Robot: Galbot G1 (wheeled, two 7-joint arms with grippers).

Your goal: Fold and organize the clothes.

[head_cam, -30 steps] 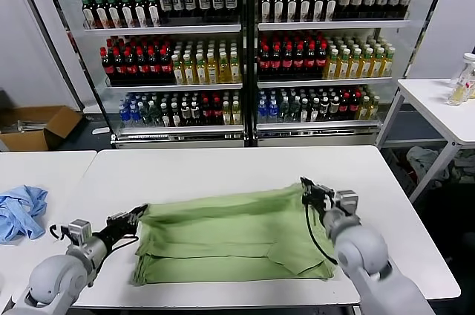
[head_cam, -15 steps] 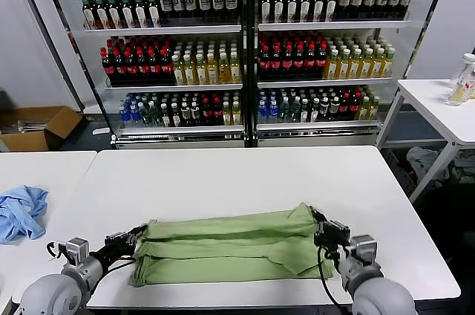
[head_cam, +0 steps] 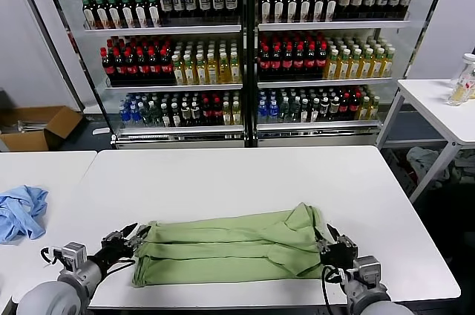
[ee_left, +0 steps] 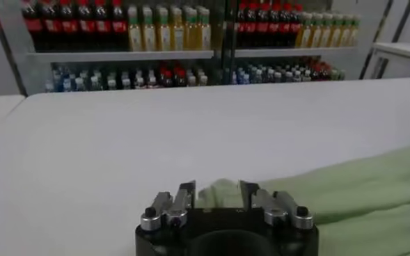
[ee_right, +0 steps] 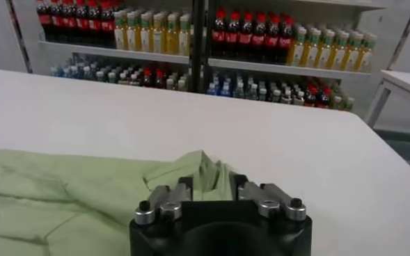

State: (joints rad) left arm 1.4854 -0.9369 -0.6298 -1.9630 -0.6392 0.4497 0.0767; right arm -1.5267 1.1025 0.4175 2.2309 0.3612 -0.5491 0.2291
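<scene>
The green shirt (head_cam: pixel 230 248) lies on the white bench (head_cam: pixel 237 174), folded into a long flat band that runs from nine o'clock to three o'clock along the near edge. Its far right corner puckers up into a small peak.

The left pincer (head_cam: pixel 132 235) sits at the shirt's nine-o'clock end, low over the bench, its fingers spread apart and just touching the edge of the cloth without gripping it. In the left wrist view the left pincer's (ee_left: pixel 217 197) fingers stand apart with a bit of green cloth (ee_left: pixel 344 202) showing between them.

The right pincer (head_cam: pixel 329 239) sits at the shirt's three-o'clock end, just beside the raised corner, its fingers likewise spread with nothing clamped. The right wrist view shows the right pincer (ee_right: pixel 211 184) parted, with the shirt's (ee_right: pixel 72 195) peaked corner just ahead.

A crumpled light blue garment (head_cam: pixel 21 212) lies on a separate bench at nine o'clock, well apart from the shirt. Coolers stocked with bottles (head_cam: pixel 245 47) stand at twelve o'clock, and a cardboard box (head_cam: pixel 33 125) sits on the floor at ten o'clock.
</scene>
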